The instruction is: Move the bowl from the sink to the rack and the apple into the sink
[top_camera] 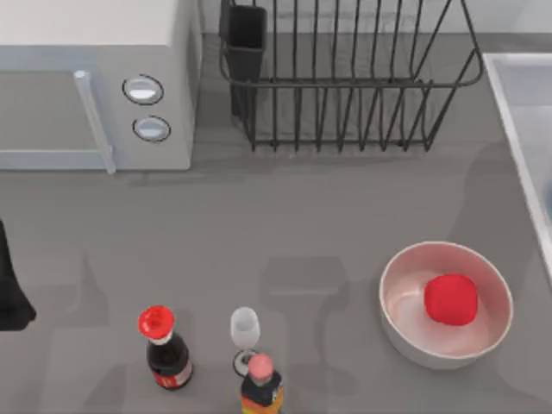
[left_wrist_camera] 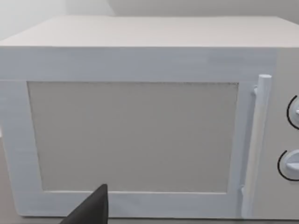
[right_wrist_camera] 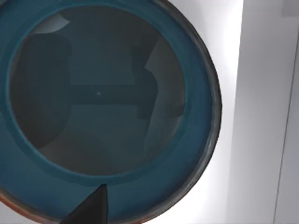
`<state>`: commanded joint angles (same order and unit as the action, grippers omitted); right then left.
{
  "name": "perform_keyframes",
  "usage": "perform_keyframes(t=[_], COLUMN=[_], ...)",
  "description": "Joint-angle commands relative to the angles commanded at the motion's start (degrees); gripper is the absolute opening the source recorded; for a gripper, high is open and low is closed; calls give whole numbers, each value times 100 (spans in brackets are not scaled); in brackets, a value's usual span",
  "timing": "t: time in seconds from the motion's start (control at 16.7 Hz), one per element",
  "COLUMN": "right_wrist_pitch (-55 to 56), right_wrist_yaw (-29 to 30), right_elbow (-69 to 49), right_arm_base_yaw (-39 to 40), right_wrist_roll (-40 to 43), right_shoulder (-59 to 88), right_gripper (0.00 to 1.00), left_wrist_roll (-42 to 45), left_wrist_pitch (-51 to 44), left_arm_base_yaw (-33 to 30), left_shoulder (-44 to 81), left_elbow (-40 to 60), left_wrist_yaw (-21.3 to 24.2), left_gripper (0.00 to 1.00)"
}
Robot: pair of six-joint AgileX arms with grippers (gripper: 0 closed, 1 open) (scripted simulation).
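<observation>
A: Apple — where?
B: Inside the white bowl, near the tabletop's front right corner. The apple rests on the bowl's floor, slightly right of centre.

A: Sink?
B: Along the tabletop's right edge; its pale raised rim cuts off at the border of the top view. In the right wrist view the teal bowl lies upright on the sink's white floor, close to one wall, with a sliver of red-orange rim at its lower edge.

A: Rack?
B: Back edge of the tabletop, middle to right, the dark utensil cup at its left back corner. Nothing between the bars.

A: Right gripper?
B: One dark fingertip over the teal bowl's wall, camera looking straight down into it. Jaw state — cannot tell.

A: Left gripper?
B: At the tabletop's left edge, facing the microwave door at the back left corner. Jaw state not visible either.

A: Other items?
B: Front edge: red-capped bottle, wine glass, a second bottle just in front of the glass.
</observation>
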<state>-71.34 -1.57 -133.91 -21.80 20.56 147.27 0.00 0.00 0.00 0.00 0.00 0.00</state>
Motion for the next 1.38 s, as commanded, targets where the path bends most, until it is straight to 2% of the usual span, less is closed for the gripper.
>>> perform_keyframes(t=[0.54, 0.84, 1.38], right_wrist_pitch=[1401, 1517, 1517], right_wrist_yaw=[12, 13, 13], right_elbow=[668, 724, 724], right_arm_base_yaw=[10, 11, 11], right_wrist_roll=[-37, -40, -40], right_shoulder=[723, 784, 784], right_gripper=[100, 100, 32], left_wrist_roll=[0, 0, 0], left_wrist_pitch=[0, 0, 0], left_arm_base_yaw=[0, 0, 0], left_shoulder=[0, 0, 0], left_elbow=[0, 0, 0], left_wrist_yaw=[0, 0, 0], left_gripper=[100, 100, 100])
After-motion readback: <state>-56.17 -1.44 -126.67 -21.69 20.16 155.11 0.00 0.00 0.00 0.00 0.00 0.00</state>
